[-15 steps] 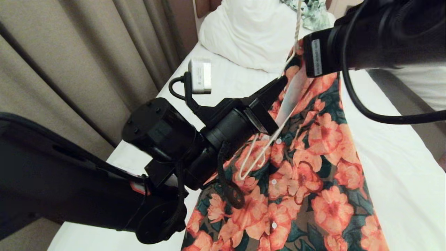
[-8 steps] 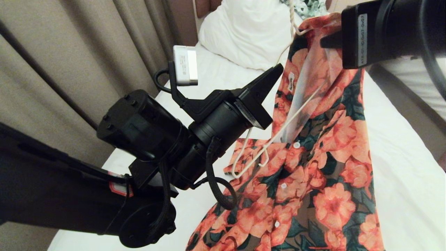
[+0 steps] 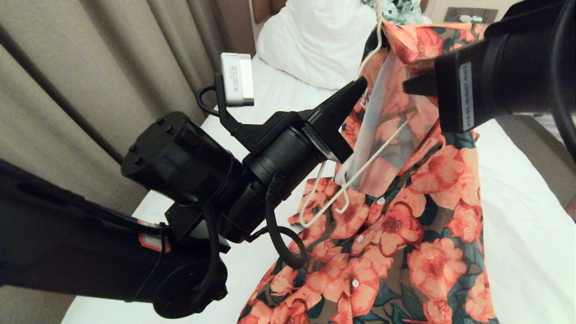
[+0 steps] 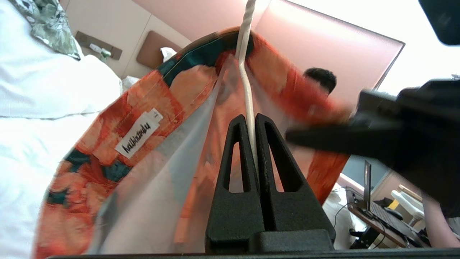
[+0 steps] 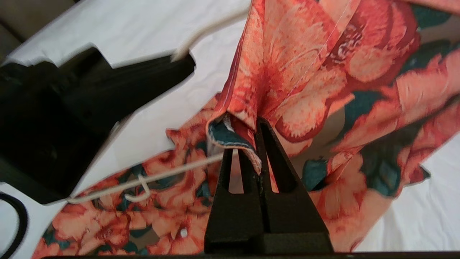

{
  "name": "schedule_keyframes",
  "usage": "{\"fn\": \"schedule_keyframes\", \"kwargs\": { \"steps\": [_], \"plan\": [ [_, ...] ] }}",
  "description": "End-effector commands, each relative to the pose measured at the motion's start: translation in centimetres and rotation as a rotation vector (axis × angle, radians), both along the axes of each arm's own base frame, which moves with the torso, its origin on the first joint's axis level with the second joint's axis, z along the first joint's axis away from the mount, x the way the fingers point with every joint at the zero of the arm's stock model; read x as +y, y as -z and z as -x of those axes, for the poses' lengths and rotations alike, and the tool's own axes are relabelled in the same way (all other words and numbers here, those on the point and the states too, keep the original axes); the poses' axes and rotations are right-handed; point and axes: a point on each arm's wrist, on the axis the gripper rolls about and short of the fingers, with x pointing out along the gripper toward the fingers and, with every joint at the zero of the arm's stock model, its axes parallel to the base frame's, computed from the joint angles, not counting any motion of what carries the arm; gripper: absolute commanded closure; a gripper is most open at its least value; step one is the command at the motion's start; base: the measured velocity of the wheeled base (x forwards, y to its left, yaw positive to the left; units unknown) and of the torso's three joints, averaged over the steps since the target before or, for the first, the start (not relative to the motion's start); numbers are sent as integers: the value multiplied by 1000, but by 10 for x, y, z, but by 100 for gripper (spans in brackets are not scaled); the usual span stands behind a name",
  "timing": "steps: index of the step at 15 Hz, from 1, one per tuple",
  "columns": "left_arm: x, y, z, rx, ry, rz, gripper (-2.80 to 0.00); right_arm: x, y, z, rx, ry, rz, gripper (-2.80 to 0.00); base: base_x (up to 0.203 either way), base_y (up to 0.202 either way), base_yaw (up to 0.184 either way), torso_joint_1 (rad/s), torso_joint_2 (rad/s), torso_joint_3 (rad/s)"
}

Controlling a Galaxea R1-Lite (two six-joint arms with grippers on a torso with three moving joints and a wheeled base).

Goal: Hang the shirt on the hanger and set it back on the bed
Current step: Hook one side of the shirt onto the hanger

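Nearest, the left gripper (image 3: 357, 85) pinches the hanger (image 3: 360, 173) wire inside the shirt (image 3: 405, 234); beyond, the right gripper (image 3: 409, 85) clamps a shirt fold. Dressing looks partly done: one hanger end still pokes out, hem trailing on the bed (image 3: 517, 216). Curtain (image 3: 90, 90) crowds the left; sheet lies open rightward.

Orange-pink flowers on dark green and brown cover the shirt (image 3: 405, 234); the hanger (image 3: 360, 173) is cream-white; the bed (image 3: 517, 216) plain white.

White bed (image 3: 517, 216) under pillow (image 3: 315, 40) and shirt hem (image 3: 360, 288)
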Motion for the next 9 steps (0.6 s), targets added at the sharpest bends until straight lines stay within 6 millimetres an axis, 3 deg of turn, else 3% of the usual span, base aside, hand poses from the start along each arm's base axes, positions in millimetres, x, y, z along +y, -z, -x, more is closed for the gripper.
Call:
{"fn": "schedule_keyframes", "kwargs": {
  "steps": [1, 3, 4, 5, 9],
  "plan": [
    [0, -3, -1, -10, 1, 14, 0, 3, 8, -2, 18, 1, 28, 0, 0, 0, 0, 0, 0, 0],
    [0, -4, -1, -13, 2, 17, 0, 4, 10, -2, 24, 1, 39, 0, 0, 0, 0, 0, 0, 0],
    [0, -4, -1, -14, 2, 19, 0, 4, 11, -2, 25, 0, 42, -234, 0, 0, 0, 0, 0, 0],
    [0, -5, -1, -16, 0, 20, 0, 5, 11, -3, 25, 0, 42, -280, 0, 0, 0, 0, 0, 0],
    [3, -7, -1, -20, -5, 26, 0, 5, 12, -3, 28, -1, 44, -280, 0, 0, 0, 0, 0, 0]
  ]
}}
